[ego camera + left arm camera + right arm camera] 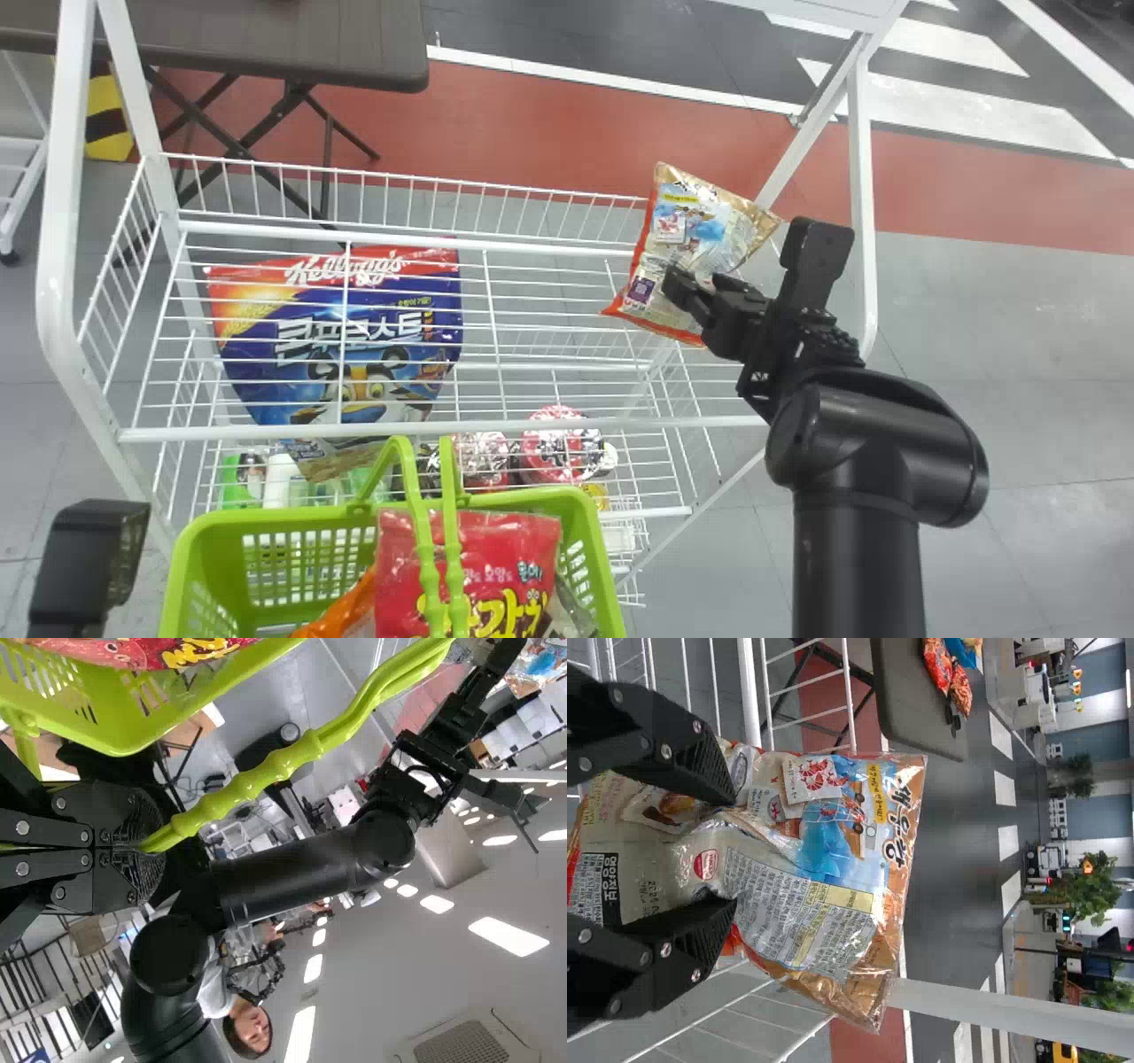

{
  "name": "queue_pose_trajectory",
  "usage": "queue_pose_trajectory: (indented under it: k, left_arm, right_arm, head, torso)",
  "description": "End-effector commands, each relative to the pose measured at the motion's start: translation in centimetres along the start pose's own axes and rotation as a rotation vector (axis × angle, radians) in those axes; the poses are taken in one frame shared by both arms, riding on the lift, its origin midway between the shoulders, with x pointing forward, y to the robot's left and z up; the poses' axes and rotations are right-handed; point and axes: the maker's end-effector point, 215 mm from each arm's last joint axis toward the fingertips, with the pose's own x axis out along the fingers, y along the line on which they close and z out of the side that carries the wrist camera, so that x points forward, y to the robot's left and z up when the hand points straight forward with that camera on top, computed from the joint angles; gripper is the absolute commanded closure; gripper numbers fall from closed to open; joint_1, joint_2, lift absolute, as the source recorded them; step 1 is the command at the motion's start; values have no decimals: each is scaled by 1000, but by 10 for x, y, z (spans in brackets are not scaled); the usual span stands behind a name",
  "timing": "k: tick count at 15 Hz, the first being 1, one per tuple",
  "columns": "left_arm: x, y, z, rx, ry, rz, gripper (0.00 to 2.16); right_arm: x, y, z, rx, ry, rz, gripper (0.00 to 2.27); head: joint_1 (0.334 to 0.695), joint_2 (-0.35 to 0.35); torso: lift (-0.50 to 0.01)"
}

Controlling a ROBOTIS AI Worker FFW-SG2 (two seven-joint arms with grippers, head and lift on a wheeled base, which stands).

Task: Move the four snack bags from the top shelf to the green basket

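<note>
A brown folding table [292,44] stands on the red and grey floor [549,133].

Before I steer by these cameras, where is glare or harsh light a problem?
Head view: white glints on the red-edged plastic snack bag and the round red containers lower down; left wrist view: ceiling lights washed out to white; right wrist view: shine along the bag's wrinkled clear edge.

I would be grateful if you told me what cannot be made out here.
- Head view: the bottom edge cuts off the green basket, so its contents cannot be counted.
- Head view: the orange packet is partly hidden by the red bag.
- Head view: shelf wires and the blue bag partly cover the lower goods.
- Right wrist view: the right gripper covers part of its snack bag.
</note>
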Motion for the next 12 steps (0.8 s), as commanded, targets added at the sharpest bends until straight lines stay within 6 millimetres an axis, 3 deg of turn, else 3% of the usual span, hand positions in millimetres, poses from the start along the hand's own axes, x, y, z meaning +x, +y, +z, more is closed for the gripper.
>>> queue_pose_trajectory:
  k: [1, 4, 6, 10, 12]
  left_arm:
    - [1, 0, 0, 2, 1, 2, 2081]
    - [1, -1, 2, 7, 1, 4, 2081]
    - [0, -1, 2, 4, 3, 6, 2078]
    - [0, -1, 2, 8, 2, 10, 2081]
    - [1, -2, 2, 9, 4, 9, 2081]
  right_arm:
    - [-19, 4, 14, -12, -47, 5, 2236]
    - [-64, 25, 34, 38, -47, 83, 2236]
    - [-100, 40, 18, 92, 62, 139, 2240]
    - [-202, 91, -37, 202, 319, 298, 2240]
    - [-240, 109, -34, 213, 316, 392, 2236]
  head:
    - [695, -350]
    - [695, -350]
    - [695, -350]
    - [695, -350]
    - [695, -350]
  torso:
    - [0]
    - [0]
    - [0]
    - [0]
    - [0]
